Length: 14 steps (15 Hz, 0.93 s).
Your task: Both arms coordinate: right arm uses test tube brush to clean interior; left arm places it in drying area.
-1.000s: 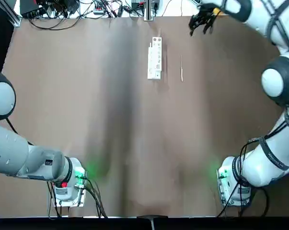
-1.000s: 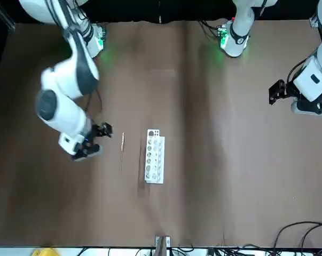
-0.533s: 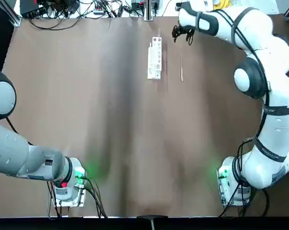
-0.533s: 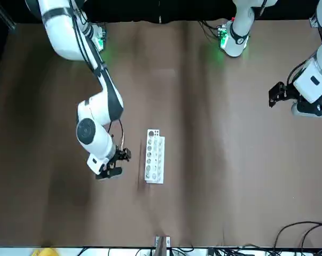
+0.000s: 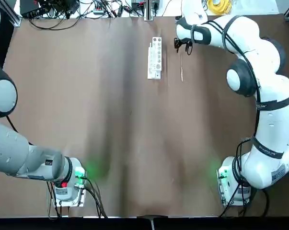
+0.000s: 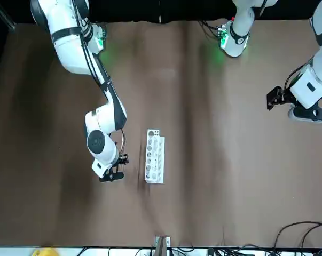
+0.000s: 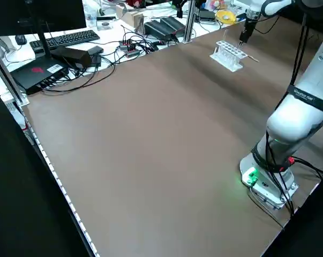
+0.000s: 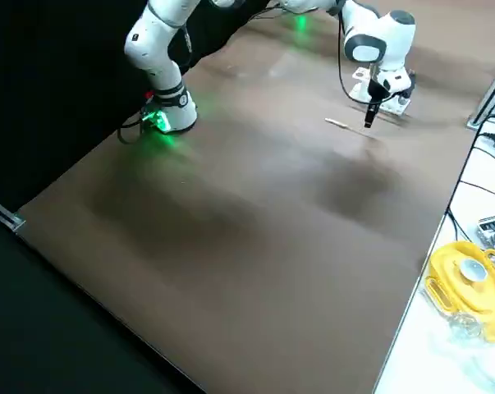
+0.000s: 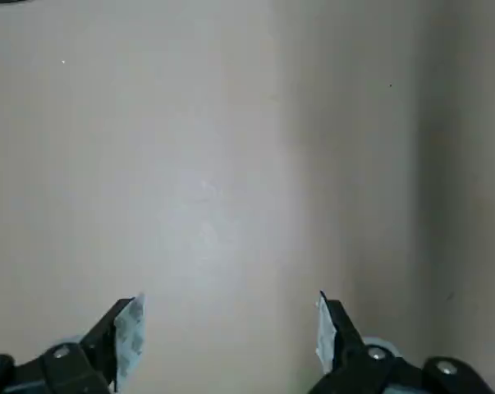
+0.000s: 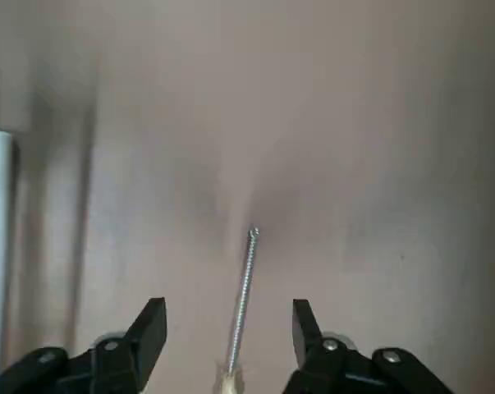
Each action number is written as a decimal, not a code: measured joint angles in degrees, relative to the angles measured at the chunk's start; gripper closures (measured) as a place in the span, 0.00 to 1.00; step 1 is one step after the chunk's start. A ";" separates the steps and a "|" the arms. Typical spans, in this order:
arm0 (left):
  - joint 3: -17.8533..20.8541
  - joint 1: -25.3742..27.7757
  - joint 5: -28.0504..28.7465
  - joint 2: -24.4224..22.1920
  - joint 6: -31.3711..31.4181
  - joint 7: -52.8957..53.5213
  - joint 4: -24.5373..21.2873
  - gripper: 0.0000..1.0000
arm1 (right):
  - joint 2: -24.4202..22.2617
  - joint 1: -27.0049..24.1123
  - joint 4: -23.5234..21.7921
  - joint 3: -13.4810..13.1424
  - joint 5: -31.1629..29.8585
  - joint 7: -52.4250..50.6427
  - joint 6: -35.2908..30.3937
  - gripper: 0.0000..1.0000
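The task looks barely begun. The test tube brush (image 5: 181,67) lies untouched on the worktop in the frame's upper middle, just right of the drying area (image 5: 155,59). The right claw (image 5: 182,44) hovers spread above its far end. The left claw (image 6: 272,98) waits spread at the front view's right edge.

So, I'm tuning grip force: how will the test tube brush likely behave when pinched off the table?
The test tube brush is very thin, so probably light and somewhat bendy. Lying flat, it may roll or slip between the right gripper's open fingers.
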 joint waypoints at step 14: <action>-0.05 -0.21 0.00 0.21 0.03 0.01 -0.11 0.00 | 4.52 0.96 0.37 0.01 -0.50 5.75 0.00 0.48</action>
